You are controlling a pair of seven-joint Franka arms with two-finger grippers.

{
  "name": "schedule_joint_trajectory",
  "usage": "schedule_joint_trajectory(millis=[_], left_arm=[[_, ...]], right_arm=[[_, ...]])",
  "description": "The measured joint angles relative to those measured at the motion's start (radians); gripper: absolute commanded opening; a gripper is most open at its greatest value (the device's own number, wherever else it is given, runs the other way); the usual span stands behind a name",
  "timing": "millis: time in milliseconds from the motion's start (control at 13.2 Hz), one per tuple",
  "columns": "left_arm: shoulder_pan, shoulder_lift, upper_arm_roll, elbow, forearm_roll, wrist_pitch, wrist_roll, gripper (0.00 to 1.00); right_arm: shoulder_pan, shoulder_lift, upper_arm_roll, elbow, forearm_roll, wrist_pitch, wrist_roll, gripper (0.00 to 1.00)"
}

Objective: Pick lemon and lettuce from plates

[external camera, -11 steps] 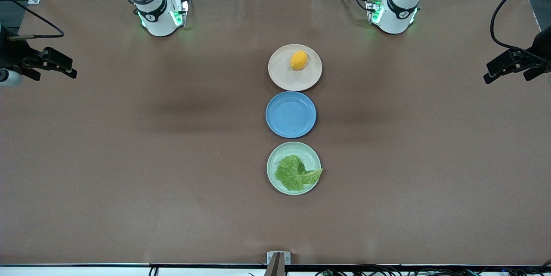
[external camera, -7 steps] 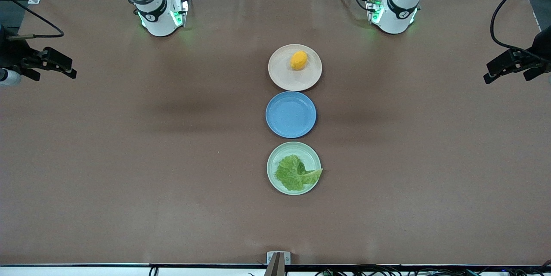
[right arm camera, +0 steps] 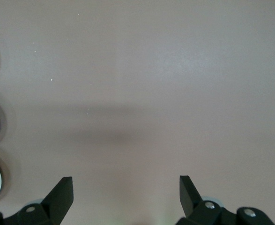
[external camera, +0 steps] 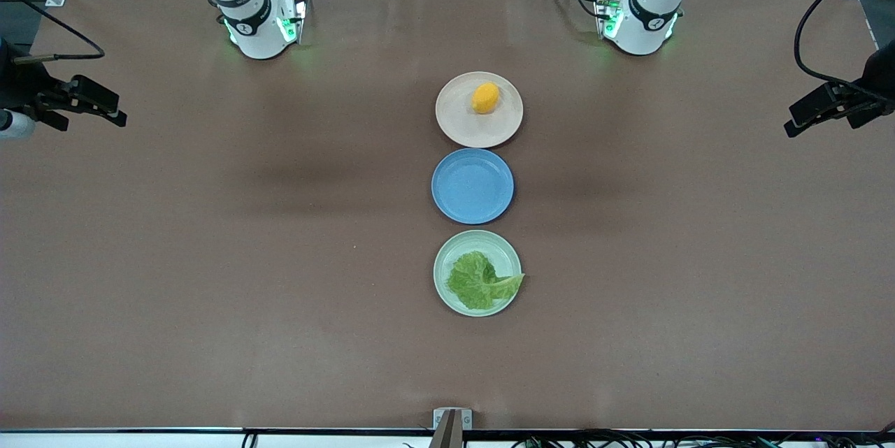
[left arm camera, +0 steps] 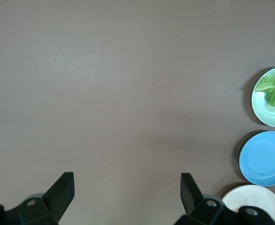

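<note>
Three plates run in a line down the middle of your tabletop (external camera: 210, 259), and that line is what both reaches turn on. The lemon (external camera: 486, 98) sits on the beige-pink plate (external camera: 454, 123), the one closest to the robot bases; its long axis is slightly tilted, pointing roughly along the line of plates. The lettuce (external camera: 477, 281) lies on the mint green plate (external camera: 445, 259), the one nearest the front camera, with its paler stem tip reaching the rim on the side toward the left arm's end. An empty blue plate (external camera: 473, 186) sits between them, just beside each.

Your left claw (left arm camera: 128, 187) hangs over bare tabletop at the left arm's end, jaws spread wide and empty; its wrist view catches all three plates at the edge. Your right claw (right arm camera: 126, 190) hangs over the right arm's end, also wide open and empty, seeing only slivers of the plates.

Both claws are well apart from the plates and about equally distant, so neither has a clear advantage. Each must travel inward toward the centre line; the lettuce's stem favours the left arm.
</note>
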Motion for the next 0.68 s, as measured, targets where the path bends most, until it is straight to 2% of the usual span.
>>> schedule_joint_trajectory(millis=[303,683], left_arm=[[-0.051,0.053,-0.046,-0.011,-0.003,-0.001,-0.067,1.0],[-0.18,0.212,-0.073,-0.002,-0.003,0.075,-0.295,1.0]], right_arm=[[0.0,0.0,0.0,-0.001,0.0,-0.001,0.0,1.0],[0.0,-0.001,0.0,-0.003,0.0,-0.001,0.0,1.0]])
